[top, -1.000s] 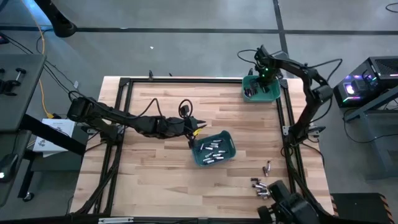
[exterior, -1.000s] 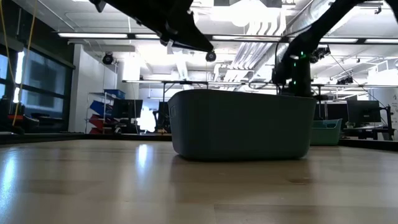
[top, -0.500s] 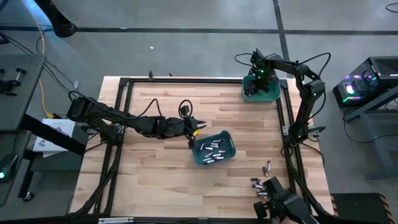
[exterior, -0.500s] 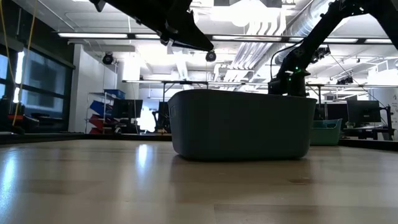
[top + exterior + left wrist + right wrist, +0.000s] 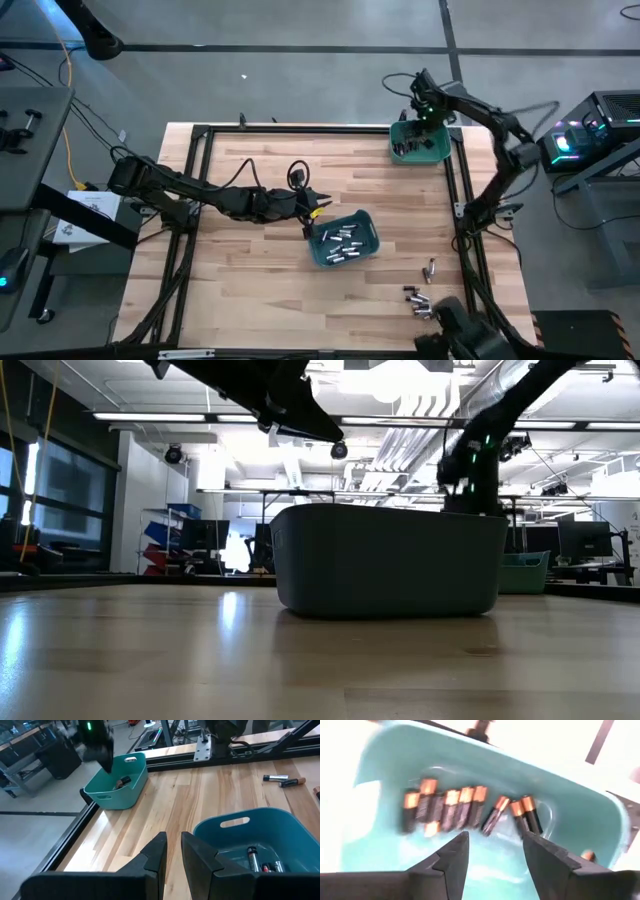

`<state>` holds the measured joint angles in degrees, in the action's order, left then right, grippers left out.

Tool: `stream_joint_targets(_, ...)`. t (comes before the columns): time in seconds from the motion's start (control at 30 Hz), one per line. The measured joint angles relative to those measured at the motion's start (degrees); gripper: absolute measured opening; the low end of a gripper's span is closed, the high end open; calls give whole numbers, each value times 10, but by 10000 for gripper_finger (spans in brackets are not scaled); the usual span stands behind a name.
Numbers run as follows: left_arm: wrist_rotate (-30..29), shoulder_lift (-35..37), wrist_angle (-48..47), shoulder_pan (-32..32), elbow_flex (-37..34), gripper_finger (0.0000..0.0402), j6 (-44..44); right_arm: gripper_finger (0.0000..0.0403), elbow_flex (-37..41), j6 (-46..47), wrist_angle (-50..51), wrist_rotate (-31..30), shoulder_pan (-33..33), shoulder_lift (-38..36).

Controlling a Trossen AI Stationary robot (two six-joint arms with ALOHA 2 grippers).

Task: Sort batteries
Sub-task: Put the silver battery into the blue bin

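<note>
My right gripper (image 5: pixel 424 112) hangs open, pointing down over the small teal bin (image 5: pixel 441 150) at the table's far right corner. Several dark, copper-topped batteries (image 5: pixel 460 805) lie on that bin's floor below its fingers (image 5: pixel 452 852). My left gripper (image 5: pixel 318 212) hovers beside the left rim of the middle teal bin (image 5: pixel 372 232). Its fingers (image 5: pixel 159 851) stand a narrow gap apart with nothing between them. Several silvery batteries (image 5: pixel 340 240) lie in the middle bin. Loose batteries (image 5: pixel 430 268) lie on the wood at the near right.
A dark metal frame (image 5: pixel 200 135) runs round the wooden tabletop. More loose batteries (image 5: pixel 414 295) lie near the right arm's base at the near right. Bare wood (image 5: pixel 250 280) spreads left of and in front of the middle bin.
My right gripper dipped down toward the far right bin and has risen again above it. My left arm and both bins have kept still.
</note>
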<state>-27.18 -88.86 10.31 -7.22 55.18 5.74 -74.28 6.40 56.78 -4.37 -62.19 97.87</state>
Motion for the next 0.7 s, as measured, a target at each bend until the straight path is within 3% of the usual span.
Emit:
stream_joint_targets(0.17, 0, 0, 1, 0, 0, 48, -1, 182, 26, 8, 36, -46, 101, -136)
stream_joint_targets(0.33, 0, 0, 1, 0, 0, 48, -1, 183, 120, 56, 37, -67, 299, -288)
stream_joint_targets(0.53, 0, 0, 1, 0, 0, 48, -1, 183, 256, 276, 29, -57, 581, -414)
stream_joint_targets(0.7, 0, 0, 1, 0, 0, 48, 1, 183, 310, 498, -7, -73, 799, -414)
